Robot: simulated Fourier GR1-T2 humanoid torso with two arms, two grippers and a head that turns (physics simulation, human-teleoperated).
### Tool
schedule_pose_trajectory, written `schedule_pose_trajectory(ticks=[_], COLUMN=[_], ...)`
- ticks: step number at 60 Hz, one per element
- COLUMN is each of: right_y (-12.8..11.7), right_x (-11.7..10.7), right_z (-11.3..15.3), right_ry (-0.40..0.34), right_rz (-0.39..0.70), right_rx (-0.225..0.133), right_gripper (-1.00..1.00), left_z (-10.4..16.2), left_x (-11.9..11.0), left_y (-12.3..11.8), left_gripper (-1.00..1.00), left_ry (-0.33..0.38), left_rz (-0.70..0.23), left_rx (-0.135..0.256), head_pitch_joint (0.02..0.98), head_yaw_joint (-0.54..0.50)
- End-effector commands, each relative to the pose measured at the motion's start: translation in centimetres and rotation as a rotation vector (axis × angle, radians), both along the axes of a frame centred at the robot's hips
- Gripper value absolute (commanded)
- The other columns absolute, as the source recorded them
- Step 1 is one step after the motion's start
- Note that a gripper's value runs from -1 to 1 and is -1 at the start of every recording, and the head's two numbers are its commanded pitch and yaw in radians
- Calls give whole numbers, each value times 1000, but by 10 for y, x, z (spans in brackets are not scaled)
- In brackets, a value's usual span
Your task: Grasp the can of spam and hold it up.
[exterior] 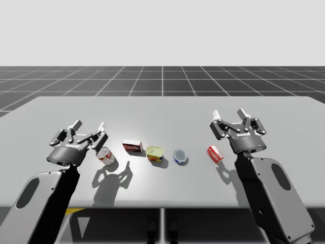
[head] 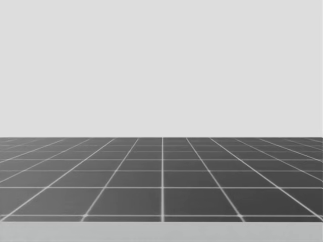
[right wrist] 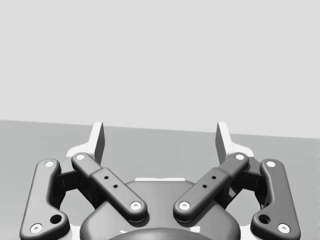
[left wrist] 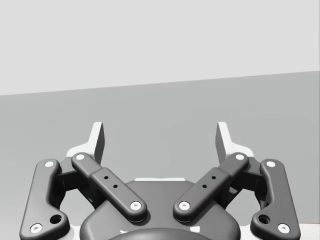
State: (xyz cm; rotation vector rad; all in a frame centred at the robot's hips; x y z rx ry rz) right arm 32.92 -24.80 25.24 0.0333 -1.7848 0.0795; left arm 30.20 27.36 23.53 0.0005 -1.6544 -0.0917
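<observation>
1. High view: five items lie in a row along the near part of the table [exterior: 162, 112]. From my left they are a red-and-white round can [exterior: 106, 155] standing upright, a red box [exterior: 132, 147], the yellow-green rectangular can [exterior: 155, 153], a blue round can [exterior: 180, 156] and a small red box [exterior: 215, 153].
2. Target: I take the yellow-green rectangular can to be the spam. It sits on the table near the middle of the row, just beside the red box and clear of the blue round can.
3. Left gripper [exterior: 89, 125]: it hovers above the table beside the red-and-white round can. The left wrist view shows its fingers [left wrist: 98, 140] spread wide with nothing between them.
4. Right gripper [exterior: 229, 113]: it hovers behind the small red box, well apart from the target. Its fingers [right wrist: 222, 140] are also spread and hold nothing.
5. Step in hand (judgement): the reach has not begun and the target has not been touched.
6. Next move (judgement): the left gripper looks slightly nearer. It should pass over the red-and-white round can and the red box, then come down with one finger on each side of the target. After closing on the can it lifts.
7. Risk (judgement): the red box sits close to the target, so a finger could nudge it on the way down.
</observation>
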Motion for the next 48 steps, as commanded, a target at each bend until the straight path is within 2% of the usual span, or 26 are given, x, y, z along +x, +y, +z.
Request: schedule_pose_trajectory(ticks=[1, 4, 7, 14, 25, 34, 48], right_y=[1, 1, 0, -1, -1, -5, -8], right_x=[-3, -3, -1, 0, 1, 2, 3], right_z=[-1, 1, 3, 2, 3, 4, 5], right_ry=[-33, -35, -26, 4, -1, -3, -5], right_rz=[-19, -11, -2, 12, -5, -23, -38], right_rx=[3, 0, 19, 10, -3, -6, -13], right_gripper=[-1000, -1000, -1000, -1000, -1000, -1000, -1000], left_z=[0, 0, 0, 0, 0, 0, 0], left_x=[0, 0, 0, 0, 0, 1, 1], left_y=[0, 0, 0, 1, 1, 1, 1], left_gripper=[-1000, -1000, -1000, -1000, -1000, -1000, -1000], left_ry=[0, 0, 0, 1, 2, 4, 6], left_rz=[-1, 0, 1, 4, -2, -13, -15], left_rx=[2, 2, 1, 2, 3, -5, -5], head_pitch_joint=[78, 86, 99, 164, 336, 519, 679], head_yaw_joint=[4, 2, 1, -1, 0, 18, 57])
